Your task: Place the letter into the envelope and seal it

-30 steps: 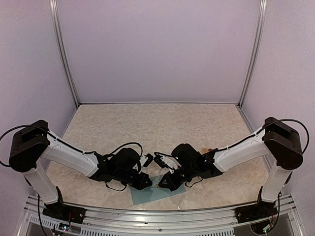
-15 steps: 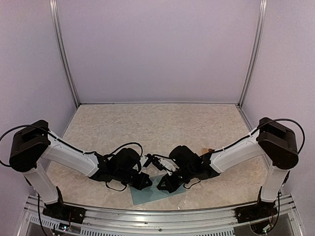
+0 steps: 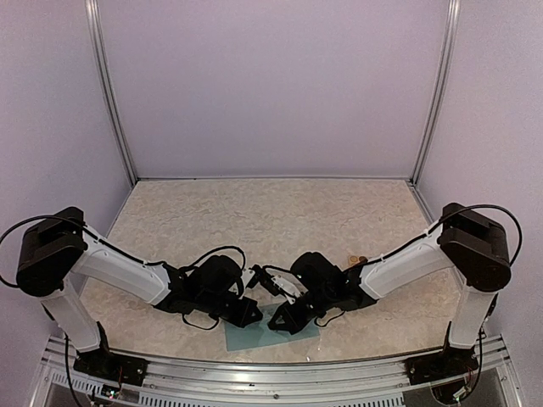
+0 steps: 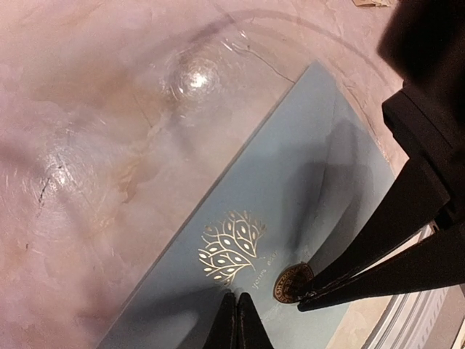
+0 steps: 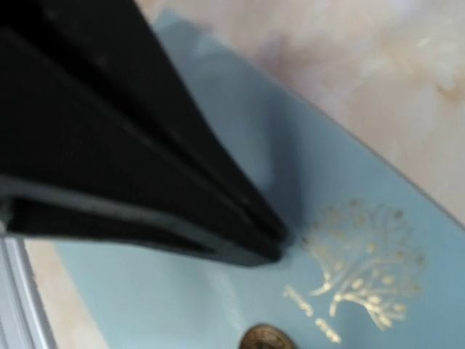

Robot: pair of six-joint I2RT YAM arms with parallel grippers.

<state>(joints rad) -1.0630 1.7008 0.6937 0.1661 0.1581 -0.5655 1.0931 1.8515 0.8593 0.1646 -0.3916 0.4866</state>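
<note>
Resting tip-down on the envelope (image 4: 290,189), my left end effector (image 4: 236,309) has its two fingers pinched fully together with nothing between them, just below the gold tree emblem (image 4: 231,246) printed on the paper. My right end effector (image 4: 300,296) is likewise closed tight and empty, its black fingers slanting down from the right so that their tips meet the edge of the round gold seal (image 4: 290,278), which sits on the envelope just beside the emblem. The envelope lies flat on the counter (image 3: 254,220), close to the metal rail (image 3: 280,366) at the near edge and between my two arms, turned at an angle to that edge (from overhead, its whole near part and the middle between my grippers show from under my wrists). Whether the flap is fully shut under the seal I cannot tell. Farther back, just behind my right forearm, a small tan sheet (image 3: 357,258) peeks out, mostly hidden. Beyond it the pale mottled counter runs to the lilac back wall (image 3: 271,85) and its upright metal posts.
</note>
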